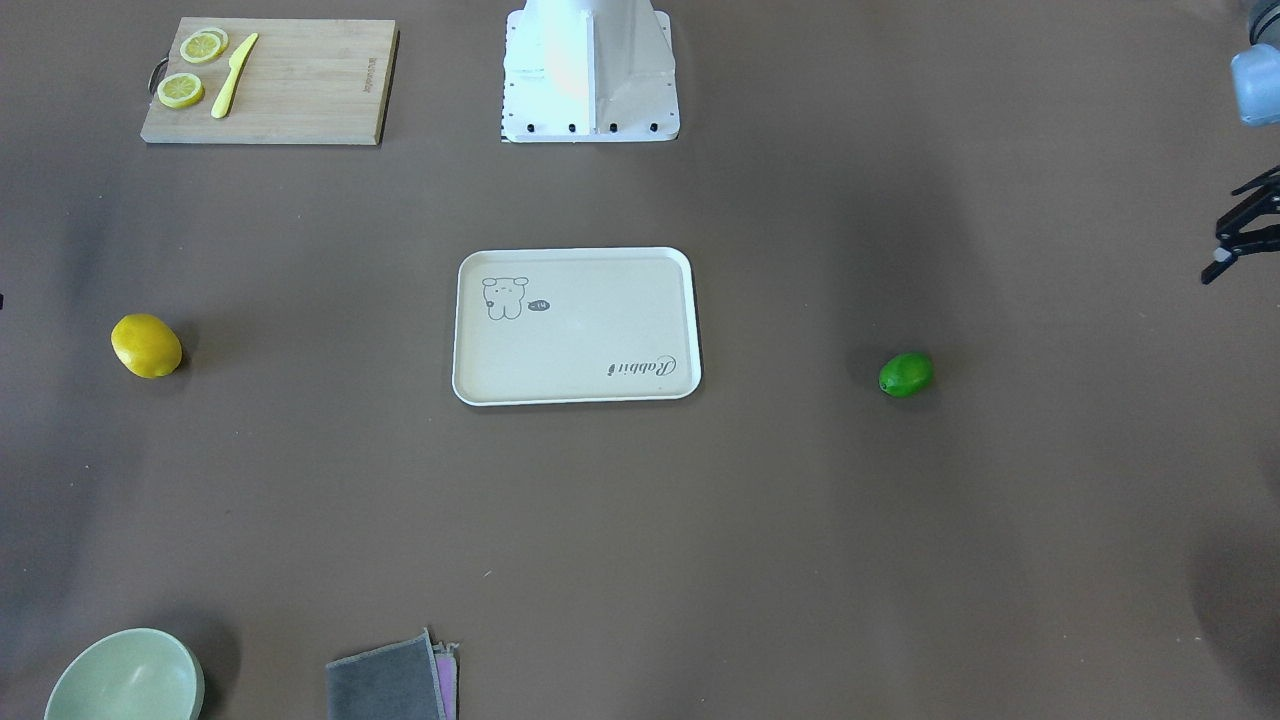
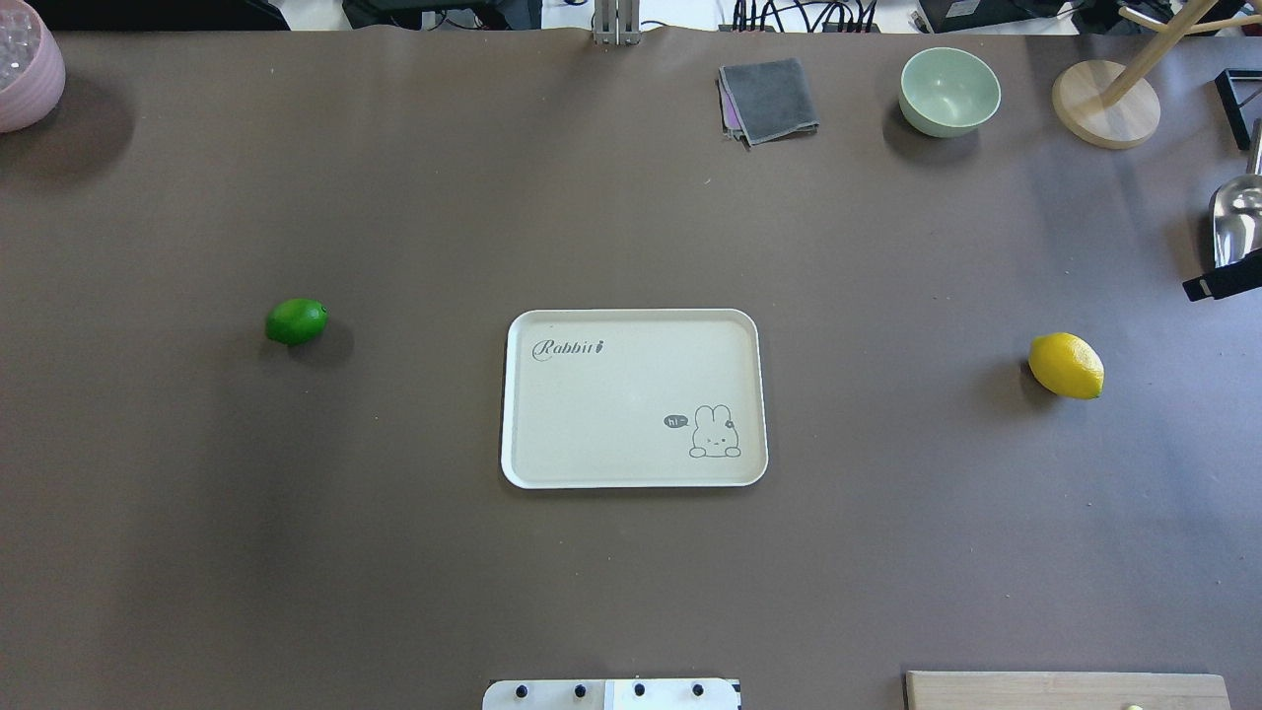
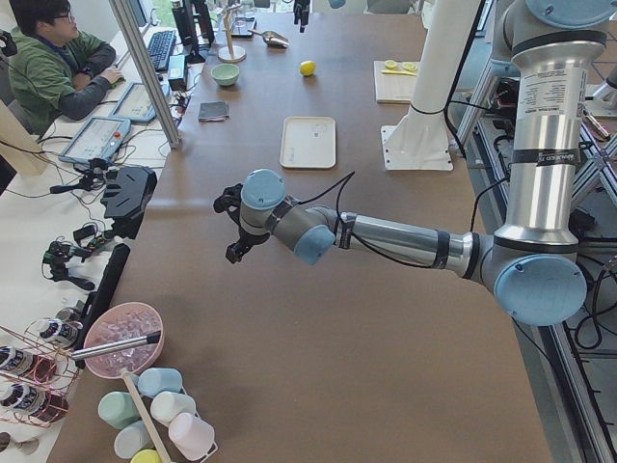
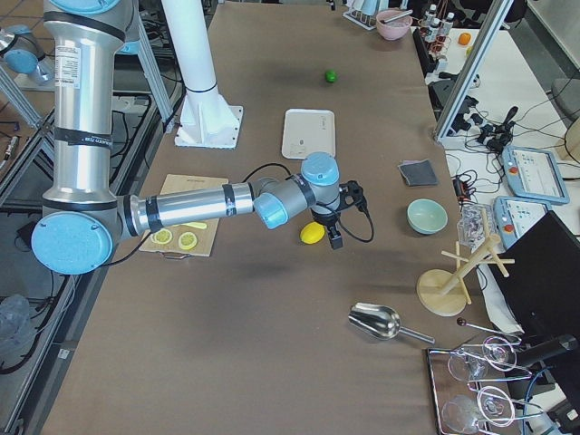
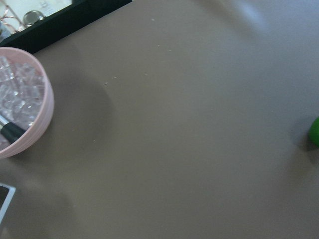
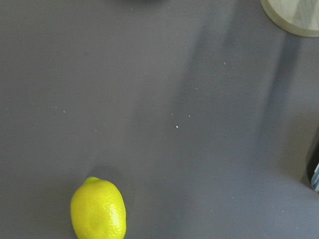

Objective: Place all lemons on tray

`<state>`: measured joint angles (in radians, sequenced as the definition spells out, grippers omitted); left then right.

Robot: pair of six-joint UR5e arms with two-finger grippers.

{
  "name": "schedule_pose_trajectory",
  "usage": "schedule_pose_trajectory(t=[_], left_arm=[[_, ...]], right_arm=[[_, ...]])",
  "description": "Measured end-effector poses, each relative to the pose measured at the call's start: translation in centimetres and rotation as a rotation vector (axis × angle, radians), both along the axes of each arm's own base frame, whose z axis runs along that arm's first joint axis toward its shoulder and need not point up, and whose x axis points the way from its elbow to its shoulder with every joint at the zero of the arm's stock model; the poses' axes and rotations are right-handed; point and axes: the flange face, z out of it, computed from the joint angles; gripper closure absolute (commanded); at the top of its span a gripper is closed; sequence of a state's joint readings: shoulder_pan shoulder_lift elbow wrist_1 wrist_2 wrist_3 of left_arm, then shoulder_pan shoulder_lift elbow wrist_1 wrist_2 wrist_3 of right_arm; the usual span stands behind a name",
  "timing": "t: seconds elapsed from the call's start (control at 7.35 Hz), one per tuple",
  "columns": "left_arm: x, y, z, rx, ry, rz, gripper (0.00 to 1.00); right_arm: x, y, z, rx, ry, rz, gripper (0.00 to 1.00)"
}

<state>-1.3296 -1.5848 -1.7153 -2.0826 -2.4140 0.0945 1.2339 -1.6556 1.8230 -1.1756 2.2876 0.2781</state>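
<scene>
Claws first: left gripper (image 1: pixel 1235 232) is hanging empty with fingers spread, well out beyond the tray (image 2: pixel 611 404). Right gripper (image 2: pixel 1223 286) is wide open too. Green lemon (image 2: pixel 296 321) and yellow lemon (image 2: pixel 1066 366) are lying on opposite sides of the tray, well apart from it. Risk, as I am judging it: an off-centre pinch squirting an oval fruit away, or a released one rolling over the low rim.

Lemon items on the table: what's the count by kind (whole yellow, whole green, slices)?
Yellow lemon: 1
Green lemon: 1
Lemon slices: 2, both on the cutting board
Total: 4
</scene>
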Motion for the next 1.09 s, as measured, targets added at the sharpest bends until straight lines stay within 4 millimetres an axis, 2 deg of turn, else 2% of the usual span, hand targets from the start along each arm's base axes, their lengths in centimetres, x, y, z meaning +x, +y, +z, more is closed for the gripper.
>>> schedule_pose_trajectory(t=[0.27, 0.41, 0.68, 0.82, 0.95, 1.09], left_arm=[[6.4, 0.0, -1.6, -0.020, 0.020, 0.070, 0.02], [9.9, 0.1, -2.6, -0.042, 0.027, 0.066, 0.02], [18.3, 0.9, -5.0, -0.078, 0.045, 0.026, 0.02], [21.7, 0.8, -5.8, -0.086, 0.048, 0.015, 0.02], [24.2, 0.3, -6.0, -0.091, 0.041, 0.012, 0.02], [25.9, -0.3, -5.6, -0.093, 0.036, 0.015, 0.02]], right_arm=[[-1.9, 0.5, -1.0, -0.032, -0.018, 0.001, 0.00], [-2.3, 0.6, -1.2, -0.037, -0.021, -0.001, 0.00], [-2.5, 0.6, -1.3, -0.039, -0.022, -0.001, 0.00], [-2.5, 0.6, -1.3, -0.039, -0.021, -0.001, 0.00], [-2.5, 0.6, -1.3, -0.039, -0.021, -0.001, 0.00], [-2.5, 0.6, -1.3, -0.039, -0.020, -0.001, 0.00]])
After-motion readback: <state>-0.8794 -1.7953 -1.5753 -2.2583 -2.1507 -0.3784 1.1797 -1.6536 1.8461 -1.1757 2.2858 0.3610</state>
